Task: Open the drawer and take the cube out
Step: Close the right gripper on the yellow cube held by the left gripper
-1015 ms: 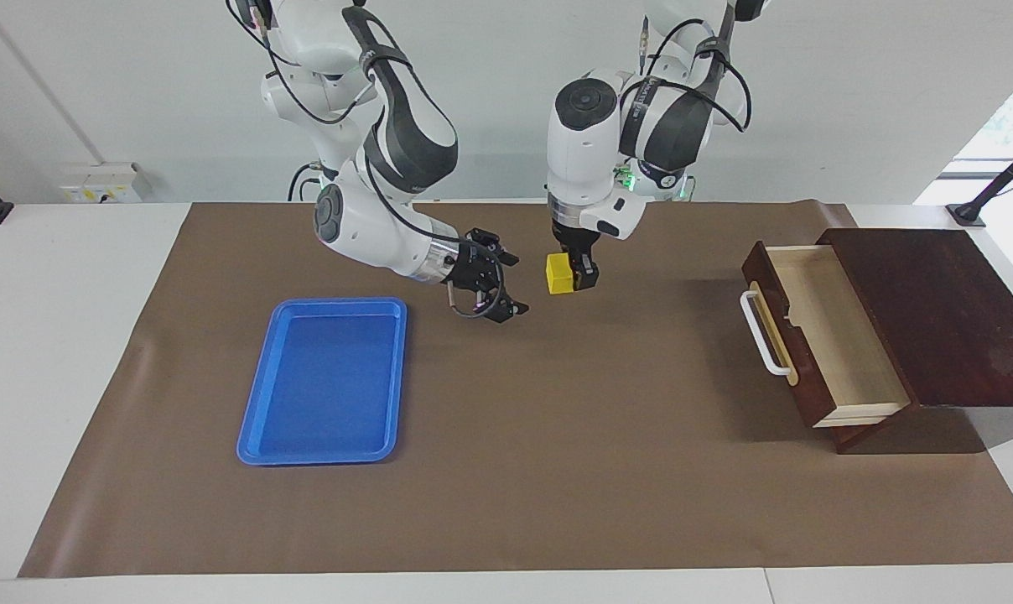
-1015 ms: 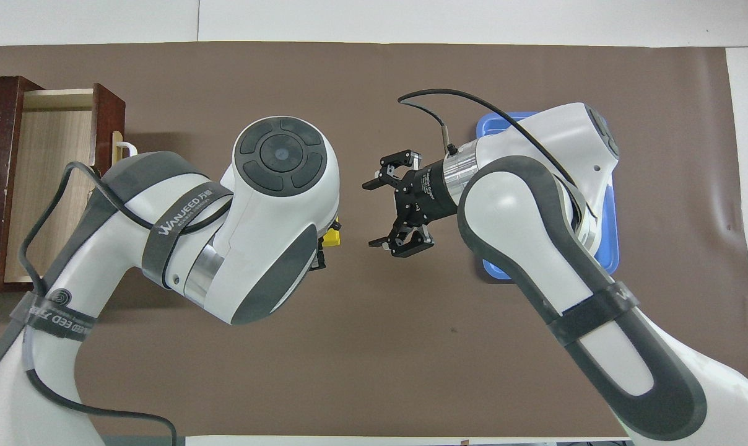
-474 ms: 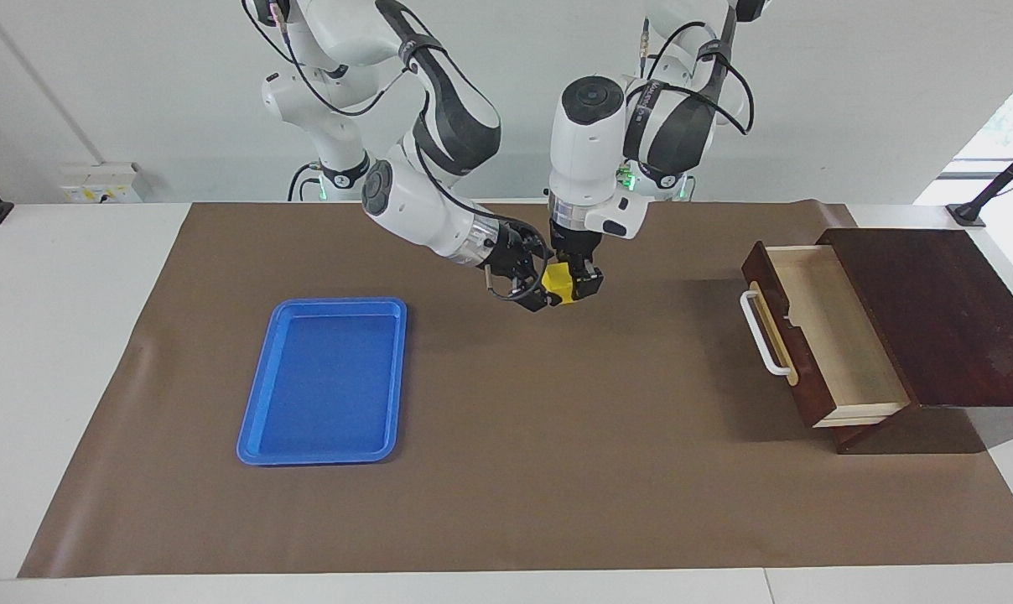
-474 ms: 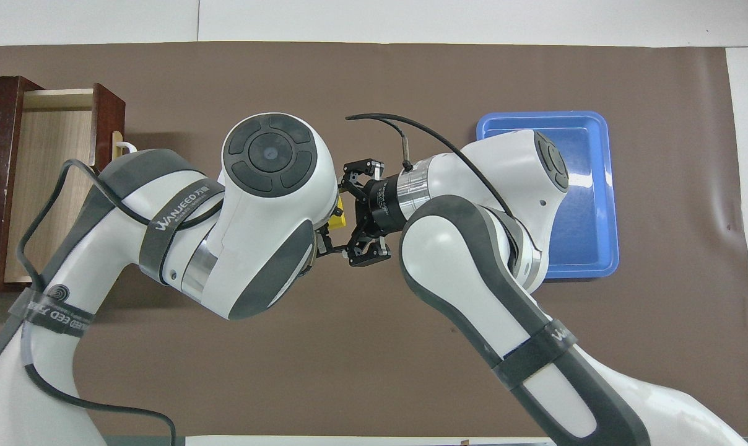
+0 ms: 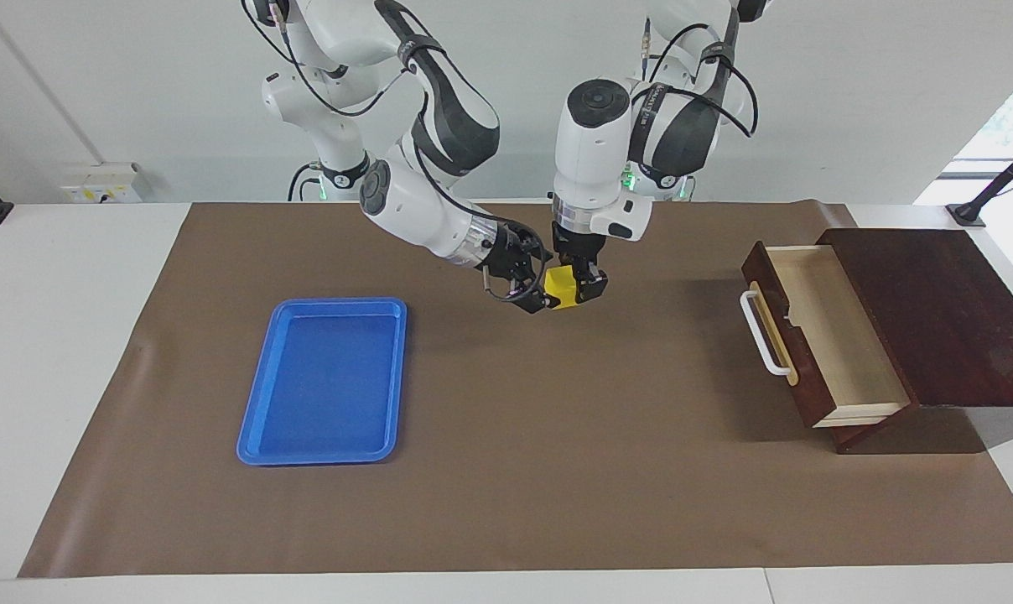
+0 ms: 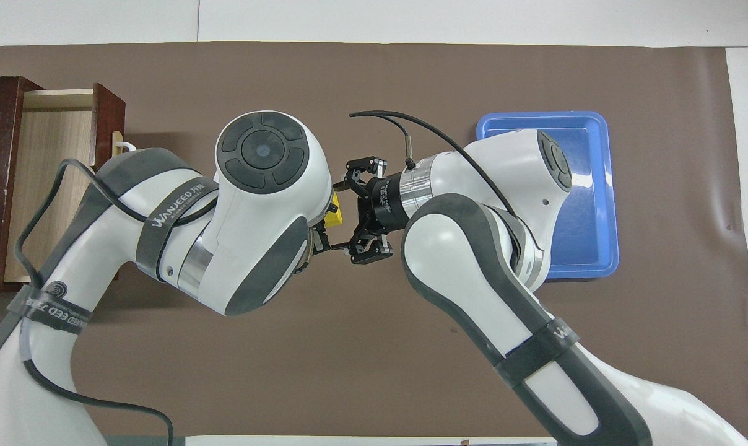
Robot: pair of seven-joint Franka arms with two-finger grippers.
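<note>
The yellow cube (image 5: 563, 290) hangs above the brown mat mid-table, held from above by my left gripper (image 5: 575, 290), which is shut on it. My right gripper (image 5: 537, 283) comes at the cube from the tray's side, open, with one finger on either side of it. In the overhead view only a corner of the cube (image 6: 334, 214) shows beside the left wrist, which hides the left gripper; the right gripper (image 6: 338, 215) is spread wide there. The drawer (image 5: 838, 335) stands pulled out of its dark box at the left arm's end, its pale inside bare; it also shows in the overhead view (image 6: 49, 186).
A flat blue tray (image 5: 322, 382) lies on the mat toward the right arm's end; the right arm partly covers it in the overhead view (image 6: 587, 186). The drawer's white handle (image 5: 760, 334) sticks out toward mid-table. The dark box (image 5: 942, 310) sits at the table's edge.
My right gripper has swung from beside the tray over to the cube, and its open fingers now bracket it. The left gripper has held the cube almost still.
</note>
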